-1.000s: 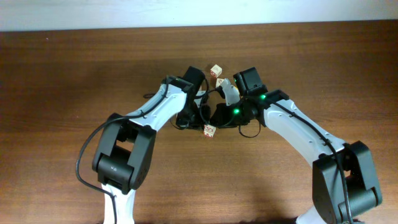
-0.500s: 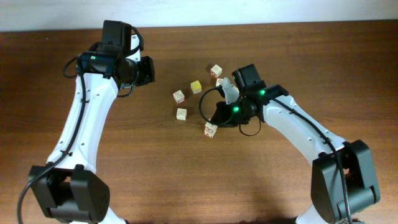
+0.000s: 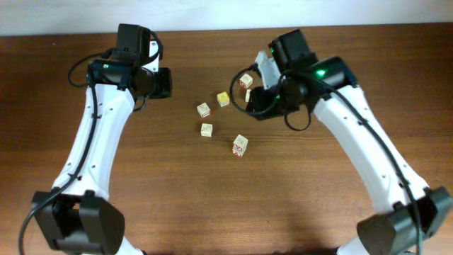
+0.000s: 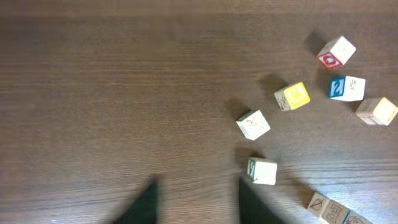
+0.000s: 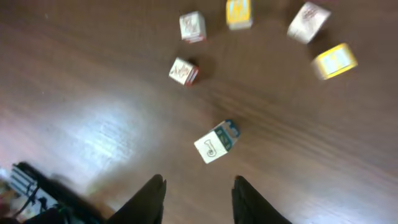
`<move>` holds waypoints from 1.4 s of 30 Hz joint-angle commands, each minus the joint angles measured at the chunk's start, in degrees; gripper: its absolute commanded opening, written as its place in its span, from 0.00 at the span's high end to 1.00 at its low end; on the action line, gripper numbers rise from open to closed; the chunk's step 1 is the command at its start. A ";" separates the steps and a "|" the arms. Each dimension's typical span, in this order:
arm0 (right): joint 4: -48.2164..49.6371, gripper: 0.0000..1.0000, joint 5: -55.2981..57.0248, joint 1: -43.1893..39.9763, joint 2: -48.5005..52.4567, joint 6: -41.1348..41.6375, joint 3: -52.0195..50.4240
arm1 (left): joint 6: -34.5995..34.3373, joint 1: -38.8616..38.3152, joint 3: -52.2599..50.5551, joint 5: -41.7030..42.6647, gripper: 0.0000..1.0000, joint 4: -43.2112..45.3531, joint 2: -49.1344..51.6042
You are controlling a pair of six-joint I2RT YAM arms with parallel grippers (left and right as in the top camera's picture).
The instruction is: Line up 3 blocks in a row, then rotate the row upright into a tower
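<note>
Several small pale wooden blocks lie scattered mid-table: one by the right arm (image 3: pixel 245 80), a yellow one (image 3: pixel 224 98), a red-edged one (image 3: pixel 204 110), a plain one (image 3: pixel 206 129) and the nearest one (image 3: pixel 240 145). My left gripper (image 3: pixel 164 81) hovers left of the group, open and empty. In the left wrist view its gripper (image 4: pixel 198 200) frames bare wood, with a green-marked block (image 4: pixel 261 170) just right of it. My right gripper (image 3: pixel 256 105) hangs over the cluster's right side, open. In the right wrist view, that gripper (image 5: pixel 199 190) is above a blue-edged block (image 5: pixel 216 142).
The brown wooden table (image 3: pixel 354 205) ends at a pale wall along the back edge. Both white arms reach in from the near side. Two blocks (image 4: pixel 333 208) are stacked one on the other at the lower right of the left wrist view.
The left arm swung from the centre to the back left. The right arm rose away from the nearest block and moved back. Both grippers went from shut to open.
</note>
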 commanded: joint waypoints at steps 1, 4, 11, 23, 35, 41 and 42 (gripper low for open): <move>-4.07 0.52 7.54 -1.88 -6.25 -1.29 4.42 | 2.54 0.20 0.48 -4.59 0.01 -0.24 -7.58; -6.91 0.31 10.88 -4.98 -12.72 -1.27 4.72 | 2.54 0.20 0.48 -6.23 0.01 -0.42 -11.41; -11.17 0.10 15.98 -13.33 -24.55 -1.27 4.70 | 2.54 0.20 0.46 -6.19 0.01 -1.90 -11.61; -12.09 0.01 16.79 -14.64 -24.06 -1.27 4.70 | 2.54 0.20 0.46 -6.19 0.01 -1.90 -11.61; 29.42 0.01 13.11 -18.95 -39.93 -9.86 -30.97 | 2.54 0.20 0.46 -6.19 0.01 -1.90 -11.61; 57.86 0.01 11.78 -20.37 -64.19 -10.29 -69.31 | 2.54 0.20 0.46 -6.19 0.01 -1.90 -11.61; 62.47 0.01 11.76 -20.44 -68.41 -10.29 -75.45 | 2.54 0.20 0.46 -6.19 0.01 -1.90 -11.61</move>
